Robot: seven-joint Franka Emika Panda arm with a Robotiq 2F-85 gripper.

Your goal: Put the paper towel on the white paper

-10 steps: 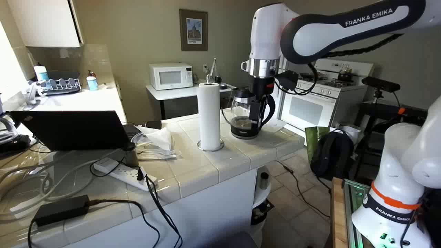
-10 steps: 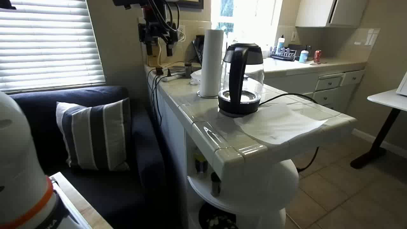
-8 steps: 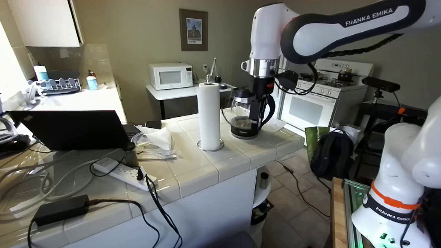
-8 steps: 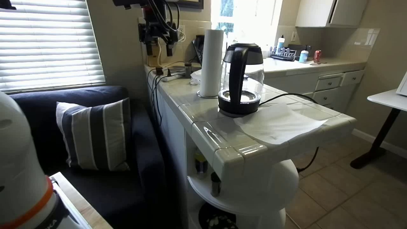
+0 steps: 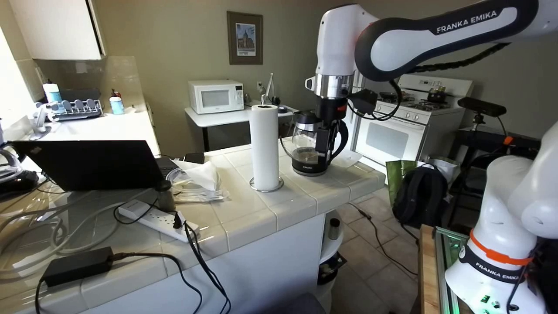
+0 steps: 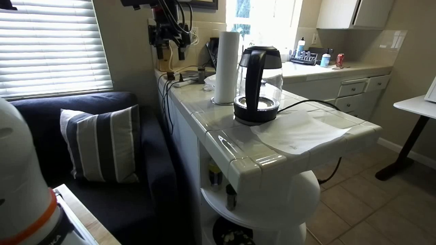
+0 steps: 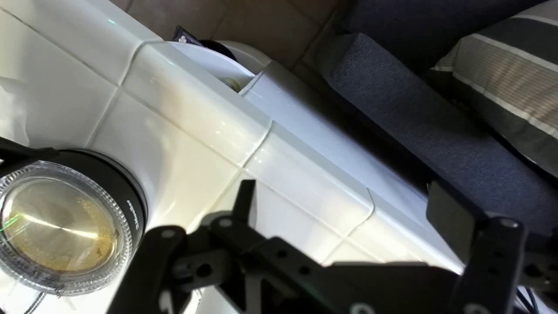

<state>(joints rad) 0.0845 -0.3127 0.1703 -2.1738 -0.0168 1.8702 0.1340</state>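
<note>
The paper towel roll stands upright on a thin metal holder on the tiled counter and shows in both exterior views [image 5: 265,146] [image 6: 226,68]. The white paper [image 6: 299,132] lies flat near the counter's end, beyond the kettle from the roll. Its edge shows in the wrist view [image 7: 12,114]. My gripper hangs pointing down above the counter edge in an exterior view [image 6: 171,54]. In the wrist view my gripper [image 7: 344,198] is open, with only counter tiles and the counter edge between its fingers. Only a bit of the roll shows in the wrist view.
A glass kettle with a black base stands between roll and paper in both exterior views [image 5: 309,166] [image 6: 256,115]. A power strip [image 5: 152,220], laptop [image 5: 93,165], plastic bag [image 5: 198,179] and cables cover the counter's far part. A sofa [image 7: 418,122] stands beside the counter.
</note>
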